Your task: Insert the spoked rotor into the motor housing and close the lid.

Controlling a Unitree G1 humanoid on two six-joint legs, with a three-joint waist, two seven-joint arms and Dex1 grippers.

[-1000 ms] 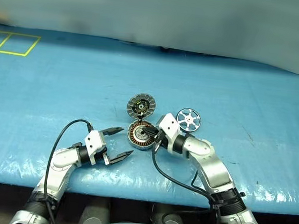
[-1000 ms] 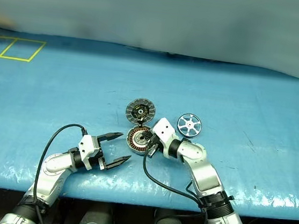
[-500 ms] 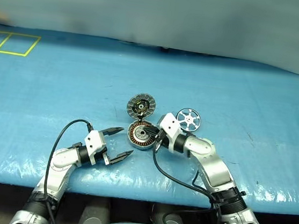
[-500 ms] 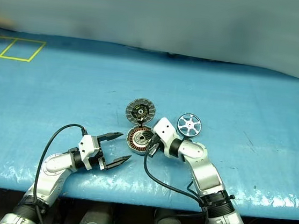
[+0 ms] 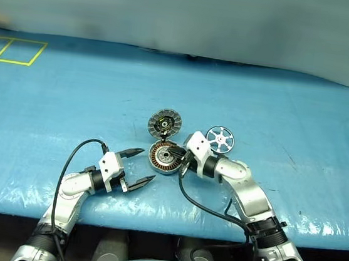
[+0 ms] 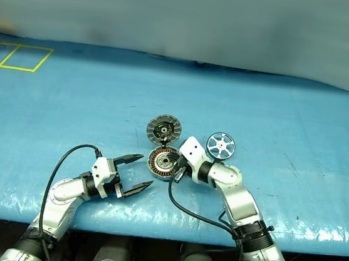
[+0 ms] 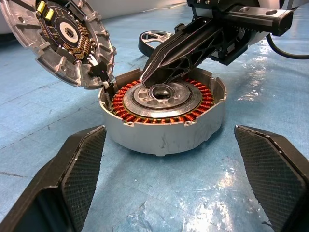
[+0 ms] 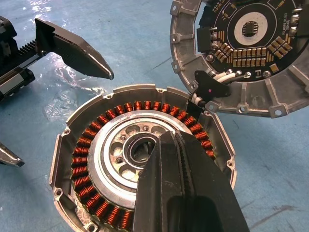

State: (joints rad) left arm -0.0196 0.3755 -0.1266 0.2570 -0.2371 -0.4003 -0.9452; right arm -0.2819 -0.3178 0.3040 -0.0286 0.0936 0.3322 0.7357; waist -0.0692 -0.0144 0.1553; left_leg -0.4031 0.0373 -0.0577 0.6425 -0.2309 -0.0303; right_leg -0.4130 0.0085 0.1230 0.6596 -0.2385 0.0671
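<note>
There — spoked rotor lies just beyond right gripper.

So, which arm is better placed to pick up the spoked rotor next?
Probably the right. The spoked rotor lies just beyond the right gripper, whose shut fingers rest over the motor housing. The open left gripper sits to the housing's left.

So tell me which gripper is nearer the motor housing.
Right. The right gripper sits shut with its tips over the motor housing centre; the left gripper waits open, short of it on the table.
</note>
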